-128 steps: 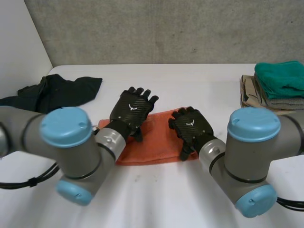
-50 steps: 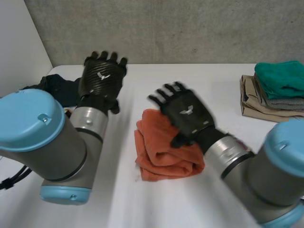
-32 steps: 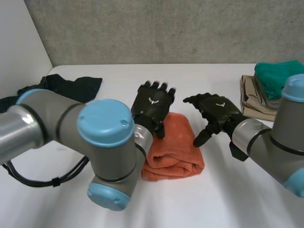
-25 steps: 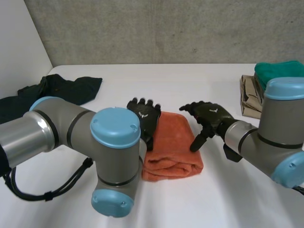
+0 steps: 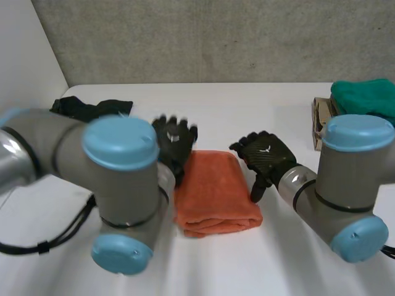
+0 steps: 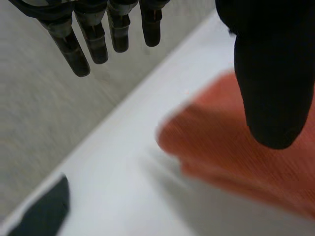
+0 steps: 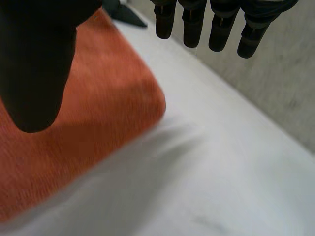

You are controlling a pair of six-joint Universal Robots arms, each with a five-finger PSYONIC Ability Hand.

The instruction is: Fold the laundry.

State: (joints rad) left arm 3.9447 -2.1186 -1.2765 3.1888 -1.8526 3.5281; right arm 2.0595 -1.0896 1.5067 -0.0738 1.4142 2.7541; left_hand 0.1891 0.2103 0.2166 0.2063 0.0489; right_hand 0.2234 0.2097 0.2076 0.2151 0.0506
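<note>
White table (image 5: 247,105) across the whole scene, grey concrete wall (image 5: 216,37) along its far edge. Nearest and bulkiest, the left arm (image 5: 117,172), hiding much of the near-left table and the left edge of the cloth in the middle. Right arm (image 5: 349,179) at near right.

In the middle of the table, between the two hands, an orange towel (image 5: 213,194): folded into a thick rectangle, long side running near to far, layers showing at the near end.

At far right, a stack of folded laundry, teal cloth (image 5: 364,98) on top, beige cloth (image 5: 320,120) beneath, near part hidden behind the right arm, well apart from the towel. At far left, a crumpled dark garment (image 5: 92,109), partly behind the left arm.

Left hand (image 5: 173,139) at the towel's far-left corner. From its wrist: fingers (image 6: 93,34) straight, spread wide from the thumb (image 6: 273,73), thumb over the orange cloth, nothing held.

Right hand (image 5: 264,154) just beside the towel's far-right corner. From its wrist: fingers straight over bare table, thumb over the towel, wide apart, nothing gripped.

Contact with the cloth: cannot tell for either hand.
</note>
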